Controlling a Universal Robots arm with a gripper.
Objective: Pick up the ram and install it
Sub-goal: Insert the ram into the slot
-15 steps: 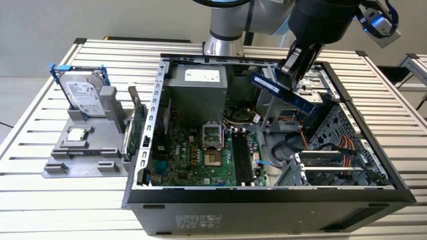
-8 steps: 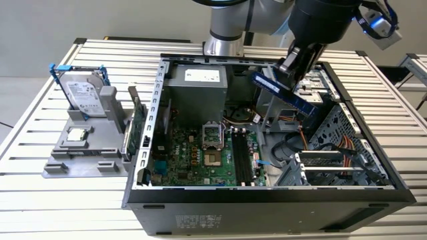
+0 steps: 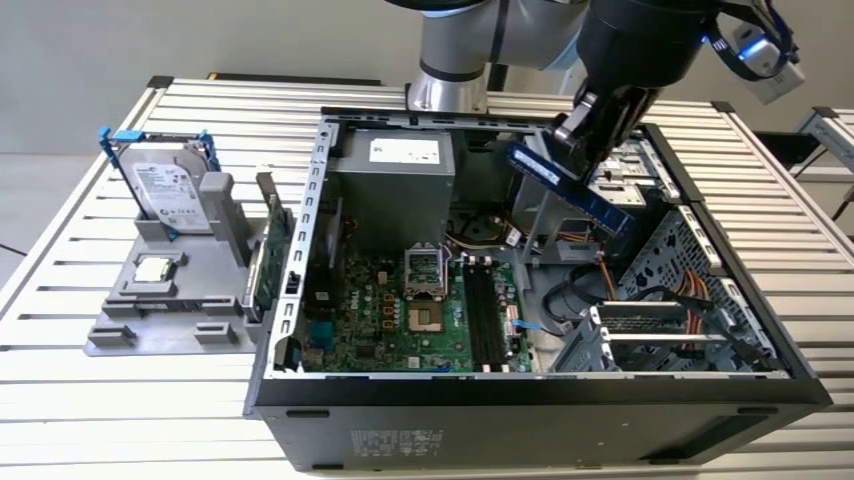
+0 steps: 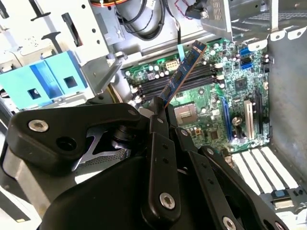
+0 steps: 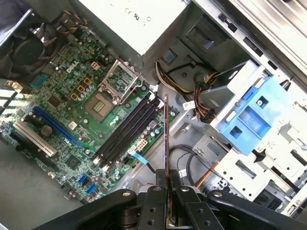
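Observation:
My gripper hangs over the back right part of the open computer case and is shut on the ram, a thin blue-green stick held tilted in the air. In the second wrist view the ram sticks out from between the black fingers toward the motherboard. The first wrist view has the ram edge-on, rising from the gripper. The dark memory slots lie below on the green motherboard, apart from the stick.
On the exterior view's left a grey holder carries a hard drive and a small silver processor chip; a green expansion card stands beside it. Inside the case are the power supply, cables and a blue drive bracket.

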